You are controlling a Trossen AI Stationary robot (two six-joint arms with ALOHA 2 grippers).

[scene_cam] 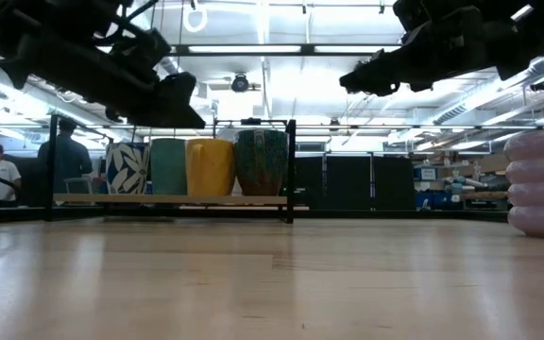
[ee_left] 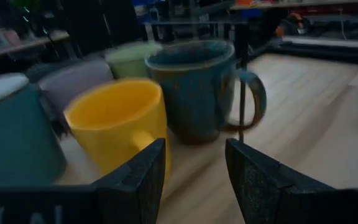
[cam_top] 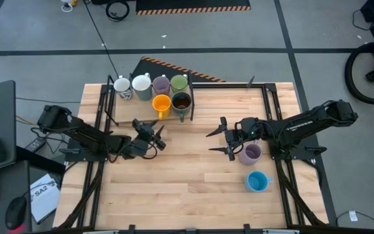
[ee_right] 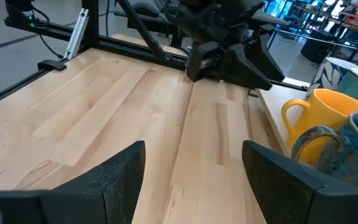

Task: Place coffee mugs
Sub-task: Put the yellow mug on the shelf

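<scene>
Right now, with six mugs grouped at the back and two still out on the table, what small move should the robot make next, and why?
Probably move the left gripper on toward the yellow mug at the rack's front. Its fingers are open and empty, and that mug stands just ahead of them on the rack. The right gripper, also open, sits near the lilac mug, far from the rack.

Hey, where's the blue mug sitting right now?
In the high view the blue mug stands alone on the table's right side, near the front edge, just below the lilac mug that sits under the open right gripper.
</scene>
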